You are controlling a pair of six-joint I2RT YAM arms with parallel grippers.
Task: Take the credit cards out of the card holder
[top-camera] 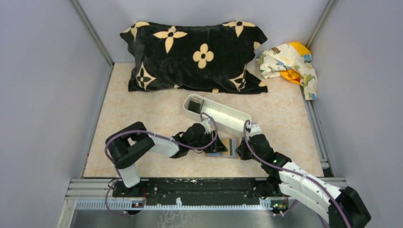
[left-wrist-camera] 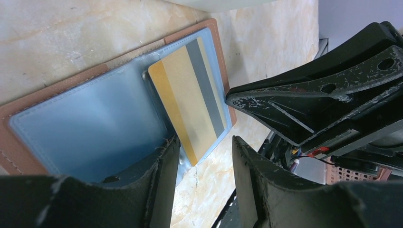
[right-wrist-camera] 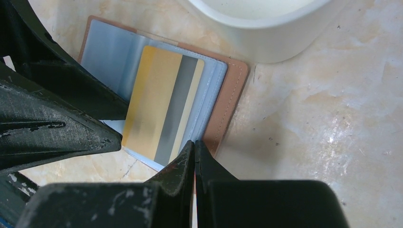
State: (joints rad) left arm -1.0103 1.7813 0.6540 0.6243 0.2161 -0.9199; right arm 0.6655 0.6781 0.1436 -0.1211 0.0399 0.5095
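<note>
Left side: bare tabletop (top-camera: 142, 114) runs from the grey side wall to the left arm, with open room there. At the back a black pillow (top-camera: 195, 57) with tan flowers takes up most of the far edge.

Centre front: left hand (left-wrist-camera: 204, 141) is low over the card holder (left-wrist-camera: 85, 118), released, jaws apart. One finger lies over the light blue inside, the other hangs past the holder's near edge over the tabletop. It grips nothing.

The card holder lies open and flat, brown rim outward, near the front edge between the two hands. A tan-yellow credit card (left-wrist-camera: 190, 99) with a grey stripe sits in its right half, wholly inside the rim. Cannot tell if it is under the pocket film.

White tray (top-camera: 228, 118) sits just behind the holder, slanting down to the right. A dark card (top-camera: 192, 105) lies in its left end.

Right hand (right-wrist-camera: 195, 142) is clenched, tips together, touching the holder's right edge.

Back right corner: crumpled printed cloth (top-camera: 290, 64). Bare tabletop lies in front of it.
</note>
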